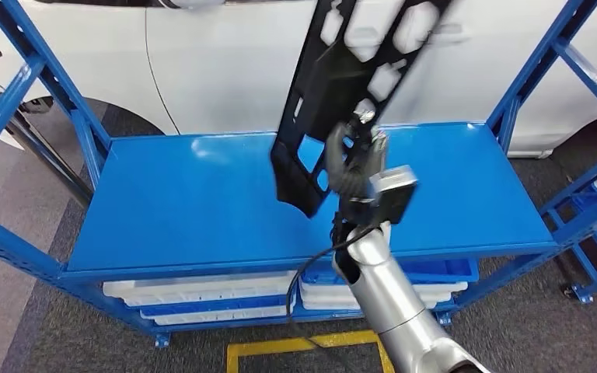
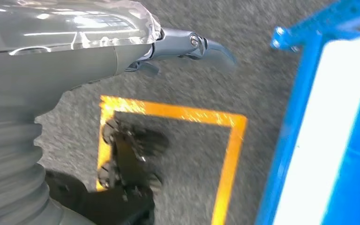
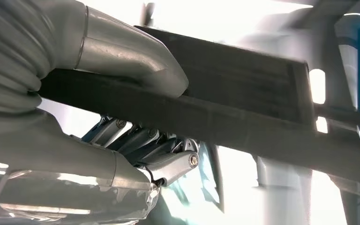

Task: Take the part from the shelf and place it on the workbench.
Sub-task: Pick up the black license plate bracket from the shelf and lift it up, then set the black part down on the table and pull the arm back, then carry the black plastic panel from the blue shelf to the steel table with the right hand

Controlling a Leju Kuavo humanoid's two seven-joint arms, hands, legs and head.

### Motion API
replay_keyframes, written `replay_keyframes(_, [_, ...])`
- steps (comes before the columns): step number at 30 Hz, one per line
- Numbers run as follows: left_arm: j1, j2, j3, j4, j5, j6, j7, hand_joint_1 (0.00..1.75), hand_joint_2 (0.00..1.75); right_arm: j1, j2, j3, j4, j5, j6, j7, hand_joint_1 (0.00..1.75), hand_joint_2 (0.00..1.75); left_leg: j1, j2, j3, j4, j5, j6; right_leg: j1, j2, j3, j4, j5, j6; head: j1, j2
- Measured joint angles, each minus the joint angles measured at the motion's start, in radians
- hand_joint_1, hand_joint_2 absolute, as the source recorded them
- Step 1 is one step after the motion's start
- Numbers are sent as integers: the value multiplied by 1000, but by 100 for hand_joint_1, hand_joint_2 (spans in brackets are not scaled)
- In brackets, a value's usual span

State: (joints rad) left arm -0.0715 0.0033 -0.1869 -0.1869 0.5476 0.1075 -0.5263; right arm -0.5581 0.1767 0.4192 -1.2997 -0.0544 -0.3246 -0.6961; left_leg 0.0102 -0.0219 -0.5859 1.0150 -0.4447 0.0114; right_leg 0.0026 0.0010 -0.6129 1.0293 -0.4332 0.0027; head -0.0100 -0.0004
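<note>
Right hand [image 1: 355, 159] gripping black perforated part [image 1: 342, 85] upright, raised above blue shelf [image 1: 202, 202], white car [image 1: 225, 62] behind

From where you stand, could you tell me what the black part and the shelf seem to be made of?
Part: likely moulded plastic, matt black, thin, with many cut-out holes. Shelf: probably painted sheet metal, glossy blue, showing soft reflections and perforated uprights.

Bright even light, glare on blue shelf [image 1: 202, 194], blown-out backlit right wrist view, motion-blurred floor [image 2: 192, 154].
</note>
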Motion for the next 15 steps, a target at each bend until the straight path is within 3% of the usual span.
replay_keyframes(2, [8, 4, 13, 0, 1, 2, 4, 0, 175, 46, -21, 4, -132, -138, 183, 9, 175, 175, -1, 5, 1, -2, -2, -11, 1, 4, 2, -13, -3, -6, 0, 0])
replay_keyframes(4, [9, 8, 20, 0, -2, 5, 5, 0, 175, 85, -34, 19, -218, -138, 326, 4, 175, 175, 0, 11, -3, 13, -17, -21, -5, 7, 6, -19, 0, -15, 0, 0])
replay_keyframes(6, [8, 10, 24, 0, -7, 9, 5, 0, 175, 109, -44, 44, -267, -122, 425, 3, 175, 175, 2, 14, -39, 96, -66, -29, -7, 5, 12, -24, -1, -24, 0, 0])
replay_keyframes(8, [8, 11, 28, 0, -9, 10, 4, 0, 175, 140, -56, 73, -296, -106, 498, 2, 175, 175, 3, 15, -102, 228, -124, -35, -4, 3, 15, -23, -4, -30, 0, 0])
replay_keyframes(9, [9, 11, 30, 0, -11, 11, 4, 0, 175, 156, -62, 88, -305, -96, 529, 1, 175, 175, 3, 15, -125, 273, -135, -37, -2, 3, 16, -23, -5, -32, 0, 0])
replay_keyframes(10, [10, 12, 32, 0, -13, 10, 3, 0, 175, 171, -67, 106, -311, -86, 559, 1, 175, 175, 3, 15, -130, 279, -127, -37, -1, 3, 16, -22, -6, -32, 0, 0])
replay_keyframes(11, [11, 13, 33, 0, -15, 9, 3, 0, 175, 182, -72, 125, -314, -79, 590, 1, 175, 175, 3, 15, -115, 246, -100, -35, 0, 4, 18, -22, -7, -32, 0, 0])
replay_keyframes(13, [10, 17, 35, 0, -19, 4, 1, 0, 175, 198, -79, 165, -316, -71, 634, 0, 175, 175, 2, 15, -48, 111, -35, -28, 2, 7, 21, -19, -11, -29, 0, 0])
replay_keyframes(15, [8, 20, 35, 0, -23, -4, -6, 0, 175, 208, -84, 209, -312, -58, 654, 0, 175, 175, -2, 14, -2, 18, -7, -18, 6, 8, 21, -15, -14, -22, 0, 0])
